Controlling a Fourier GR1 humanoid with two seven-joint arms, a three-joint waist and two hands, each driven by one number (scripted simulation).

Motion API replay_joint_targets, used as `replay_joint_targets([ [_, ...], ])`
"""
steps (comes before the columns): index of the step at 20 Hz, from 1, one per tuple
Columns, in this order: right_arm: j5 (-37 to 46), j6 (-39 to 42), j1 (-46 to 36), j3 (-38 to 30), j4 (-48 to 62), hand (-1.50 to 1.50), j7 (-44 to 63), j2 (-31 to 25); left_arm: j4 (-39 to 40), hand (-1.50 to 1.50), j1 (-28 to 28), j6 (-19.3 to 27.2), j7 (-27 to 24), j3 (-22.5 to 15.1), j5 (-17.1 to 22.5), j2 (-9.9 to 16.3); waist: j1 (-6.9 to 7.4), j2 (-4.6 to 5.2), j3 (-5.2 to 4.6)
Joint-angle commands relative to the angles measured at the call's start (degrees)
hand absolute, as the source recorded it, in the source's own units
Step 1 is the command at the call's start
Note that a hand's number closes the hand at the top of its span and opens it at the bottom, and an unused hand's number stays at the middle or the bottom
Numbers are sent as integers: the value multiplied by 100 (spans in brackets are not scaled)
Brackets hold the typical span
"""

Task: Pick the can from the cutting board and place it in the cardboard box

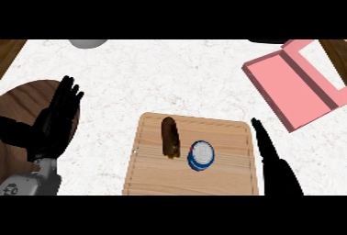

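While the right hand (270, 156) stands edge-on with its fingers straight and pressed together, holding nothing, the can (201, 155) rests just to that hand's left on the cutting board (152, 174), apart from the fingers. It is a blue-and-white can, and whether it stands or lies tilted is hard to tell. The hand rises along the board's right edge, its fingertips pointing away from the robot. Further left of the hand, just beside the can, a dark brown elongated item (170, 137) lies lengthwise on the same board. Beyond the hand's fingertips and to its right sits the cardboard box (290, 90), pink, open and well apart from the can, on the white speckled table (169, 78). Far to the left, the left hand (58, 120) is open with fingers spread and upright, resting over the table near a round wooden surface (27, 98). A grey rounded object (88, 43) shows at the table's far edge.
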Motion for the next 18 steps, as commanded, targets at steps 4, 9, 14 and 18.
replay_joint_targets([
  [4, 346, -336, -375, 77, 790, -150, 778, 378, 5, 0, 143, -131, -35, 7, -53, -107, 2, 4, 7],
  [9, 317, 31, -352, -175, 526, -150, 799, 384, -18, 0, 24, 29, -97, 1, -303, -243, -27, 0, 8],
  [14, 138, -331, -297, -136, 951, -150, 547, 386, -504, 0, 302, -36, 203, 104, -275, -115, 3, -4, 10],
  [18, 266, -367, -258, 70, 987, -150, 693, 387, -578, 0, 402, -142, 274, 142, -210, -149, 2, -12, 9],
])
